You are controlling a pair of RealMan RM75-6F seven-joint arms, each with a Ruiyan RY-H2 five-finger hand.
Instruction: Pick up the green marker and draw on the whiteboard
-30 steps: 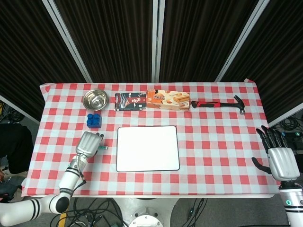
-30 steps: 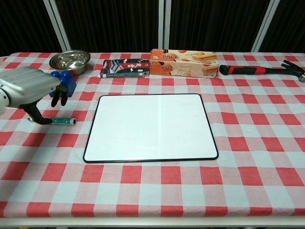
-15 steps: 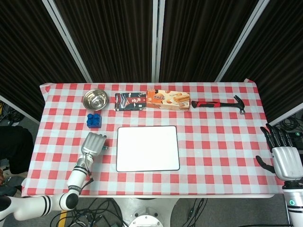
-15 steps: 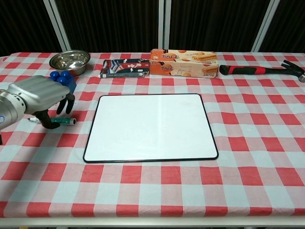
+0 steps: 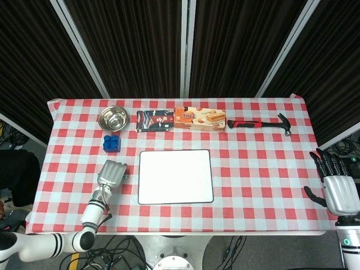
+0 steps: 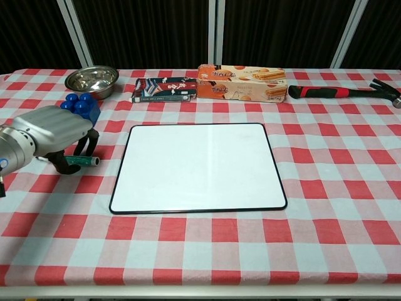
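Observation:
The green marker [image 6: 85, 161] lies on the checked cloth left of the whiteboard [image 6: 197, 166], its tip away from the board. My left hand [image 6: 53, 132] is down over the marker's front half, with fingers curled behind it and the thumb in front; I cannot tell if they squeeze it. From the head view the left hand [image 5: 111, 173] hides the marker beside the whiteboard [image 5: 175, 176]. My right hand [image 5: 340, 188] hangs off the table's right edge with its fingers spread and nothing in it.
A blue block [image 6: 81, 105] sits just behind the left hand, and a steel bowl [image 6: 91, 79] beyond it. Along the back lie a dark box [image 5: 154, 120], an orange biscuit box [image 5: 199, 118] and a red-handled hammer [image 5: 259, 124].
My left hand has dropped lower and slid toward the board, covering more of the marker. The right hand has pulled back a little toward the table's right edge.

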